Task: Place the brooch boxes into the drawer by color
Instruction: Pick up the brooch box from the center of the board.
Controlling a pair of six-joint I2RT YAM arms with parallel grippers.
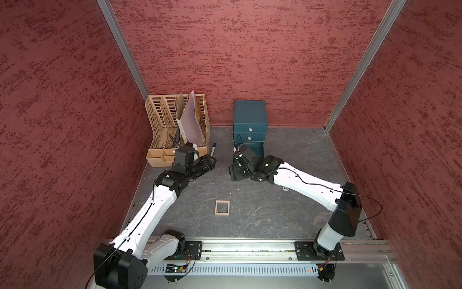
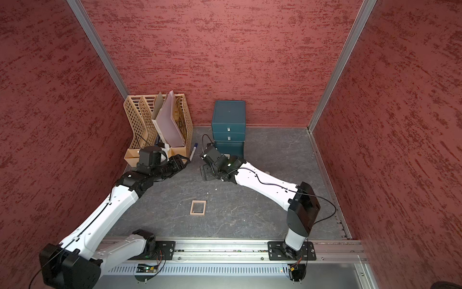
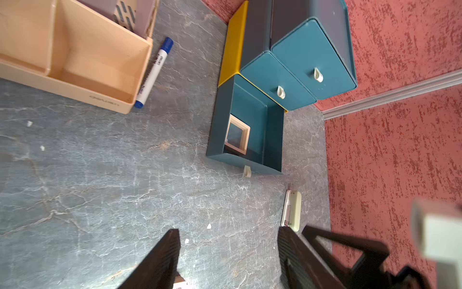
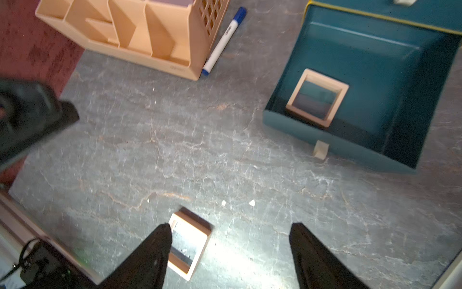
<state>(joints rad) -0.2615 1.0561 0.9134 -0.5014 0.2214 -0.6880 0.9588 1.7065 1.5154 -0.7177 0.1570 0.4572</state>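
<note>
Presently one loose pinkish-beige brooch box (image 1: 222,207) lies flat on the grey tabletop (image 1: 287,212), between the two arms, toward the front rail. Second pinkish-beige brooch box (image 4: 317,97) already inside the pulled-out bottom drawer (image 4: 287,122) of the teal drawer chest (image 1: 250,115); upper two drawers shut. No other boxes in view. Right gripper (image 4: 231,226) hangs just in front of the open drawer, jaws spread, nothing between them. Left gripper (image 3: 227,232) sits beside the tan file rack (image 1: 160,120) and marker pen (image 1: 213,149), jaws likewise parted and empty. Key relation: loose box lies back toward the robot's base from both grippers, apart from each. In the right wrist view it is partly hidden behind one finger (image 4: 160,250), off to that side of the gap, not centred. Box is square, no long axis; edges roughly parallel to the rail. Right gripper looks slightly nearer, so likely the one to take it, after a sideways shift to straddle the frame.
</note>
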